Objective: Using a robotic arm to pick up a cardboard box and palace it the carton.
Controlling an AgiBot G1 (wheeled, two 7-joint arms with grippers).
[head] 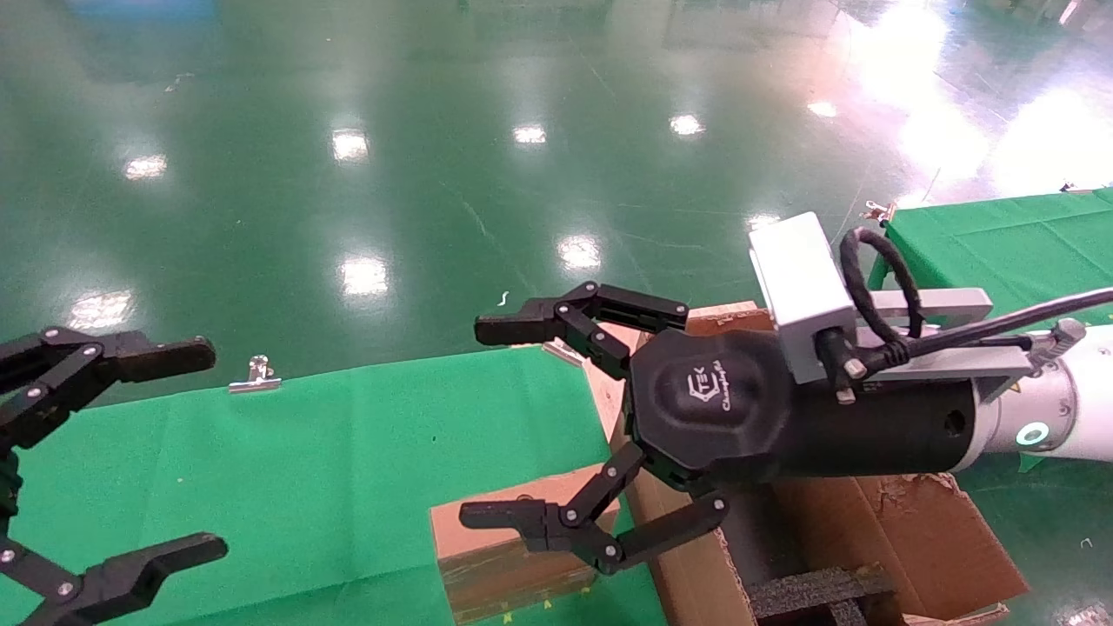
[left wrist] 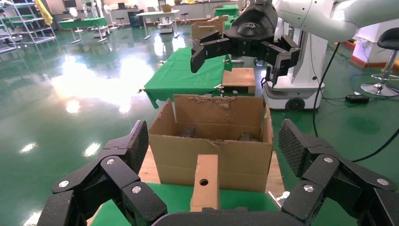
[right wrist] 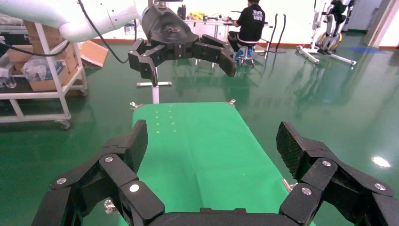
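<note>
The small cardboard box (head: 500,556) lies on the green table near its right end, one narrow side with a round hole facing up. The large carton (head: 878,530) with torn flaps and black foam (head: 809,596) stands just right of it, also in the left wrist view (left wrist: 211,141). My right gripper (head: 476,422), on the white arm, hangs open and empty above the small box and the carton's left wall; it also shows in the left wrist view (left wrist: 240,61). My left gripper (head: 209,450) is open and empty over the table's left part.
The green-clothed table (head: 304,452) has metal clips (head: 254,374) on its far edge. A second green table (head: 1000,235) stands at the right. A wooden board (left wrist: 147,167) lies under the carton. Shiny green floor lies beyond. A seated person (right wrist: 249,23) is far off.
</note>
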